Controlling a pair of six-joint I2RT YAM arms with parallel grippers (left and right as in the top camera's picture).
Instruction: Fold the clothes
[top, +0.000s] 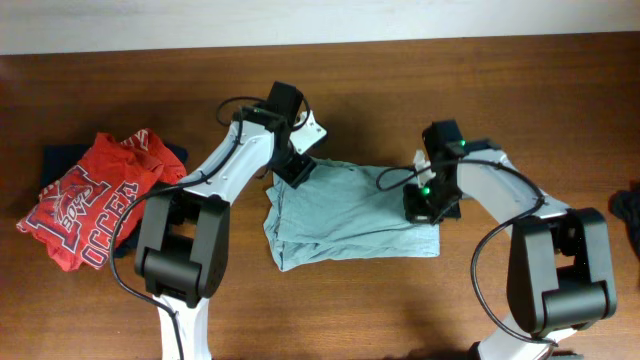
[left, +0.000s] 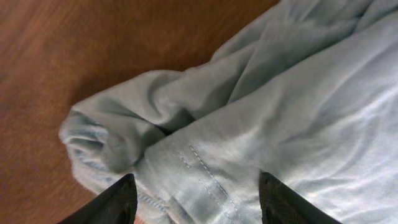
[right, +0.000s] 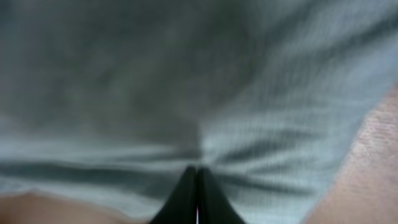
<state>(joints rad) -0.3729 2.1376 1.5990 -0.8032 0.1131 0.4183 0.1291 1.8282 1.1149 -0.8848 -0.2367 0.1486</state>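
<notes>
Overhead, I am seeing the pale grey-teal T-shirt (top: 345, 215) lying mid-table as a rough, creased rectangle of soft cotton on the brown wooden table (top: 400, 310). The left gripper (top: 293, 168) is hanging over its upper left corner and the right gripper (top: 430, 208) is sitting at its right edge. Well off to the left, a crumpled red shirt (top: 90, 205) with white lettering is lying on a dark navy garment (top: 62, 158).

In the left wrist view, the left gripper (left: 198, 202) is standing wide, its black pointed fingers (left: 115, 202) straddling a stitched hem (left: 202, 165) without closing on it. The T-shirt (left: 298, 112) is bunching into a rounded, rolled fold against the wood (left: 74, 50).

In the right wrist view, everything is blurring, but the right gripper (right: 198, 186) is showing its tips pressed together, pinching the T-shirt (right: 186, 74), whose ribbed-looking creases are converging on them.
</notes>
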